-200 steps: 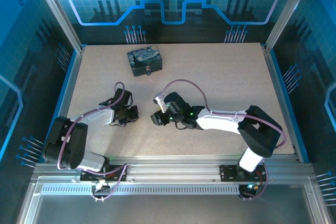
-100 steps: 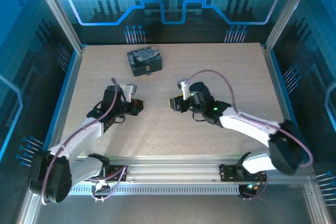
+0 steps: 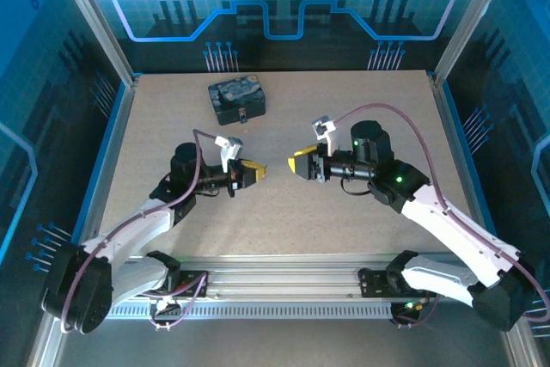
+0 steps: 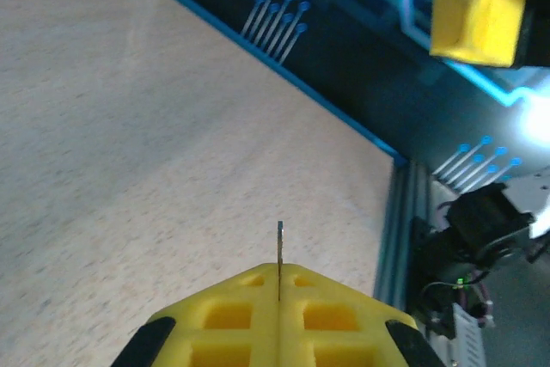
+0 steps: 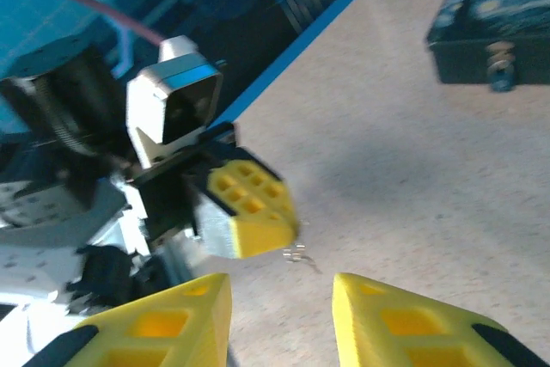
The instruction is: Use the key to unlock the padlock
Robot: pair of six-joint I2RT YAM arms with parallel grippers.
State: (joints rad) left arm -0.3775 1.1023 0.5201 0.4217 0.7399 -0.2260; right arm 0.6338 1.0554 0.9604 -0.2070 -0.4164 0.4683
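Observation:
My left gripper (image 4: 279, 274) is shut on the key (image 4: 279, 249), a thin dark sliver sticking straight out between the yellow pads. From above, the left gripper (image 3: 256, 173) points right, held above the table. My right gripper (image 3: 296, 163) faces it across a small gap. The right gripper (image 5: 282, 300) is open with nothing between its fingers, and the left gripper's yellow fingers (image 5: 249, 208) and the key tip (image 5: 296, 253) lie just ahead of it. The padlock (image 5: 499, 70) hangs on the front of the dark box (image 5: 490, 27), far from both grippers; from above the padlock (image 3: 243, 115) is a tiny speck.
The dark box with the swirly painted top (image 3: 236, 99) sits at the back left of the speckled table (image 3: 361, 109). Blue rails and metal posts border the table. Purple cables loop over both arms.
Both arms have reached forward and lifted. The grippers have turned toward each other and are now nearly tip to tip mid-table, the left still shut on the key.

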